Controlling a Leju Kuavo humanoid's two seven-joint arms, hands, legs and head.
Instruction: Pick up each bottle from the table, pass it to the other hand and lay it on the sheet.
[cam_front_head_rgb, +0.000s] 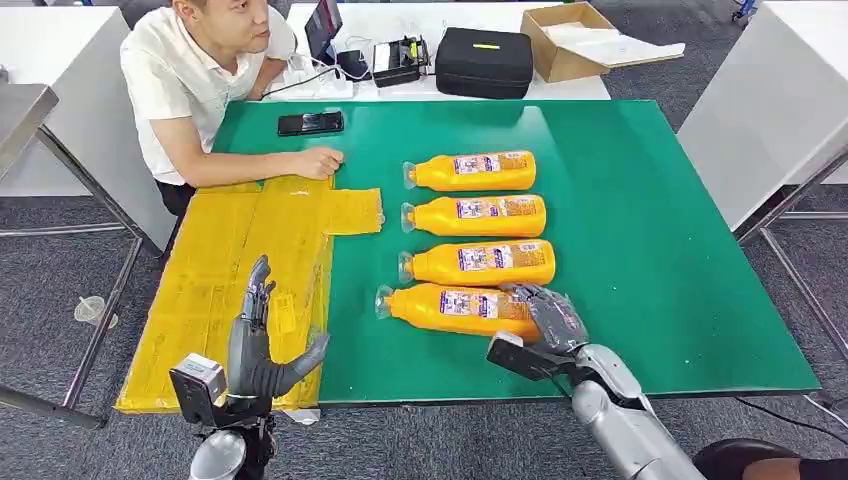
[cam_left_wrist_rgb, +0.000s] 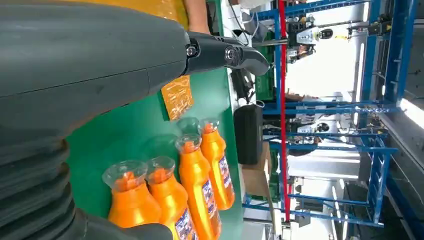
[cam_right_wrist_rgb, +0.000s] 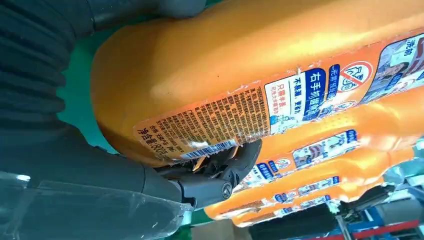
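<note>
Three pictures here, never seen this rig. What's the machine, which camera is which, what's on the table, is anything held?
It is a two-armed humanoid robot. The wide picture comes from its head, looking down at a green table. The other two come from cameras at its wrists and are turned sideways. Four orange bottles lie in a row on the table, caps pointing toward a yellow sheet. The right hand is wrapped around the base of the nearest bottle, which looks to be lying on the table, not yet lifted. The left hand hovers over the sheet, fingers apart, holding nothing. A person sits at the far corner.
</note>
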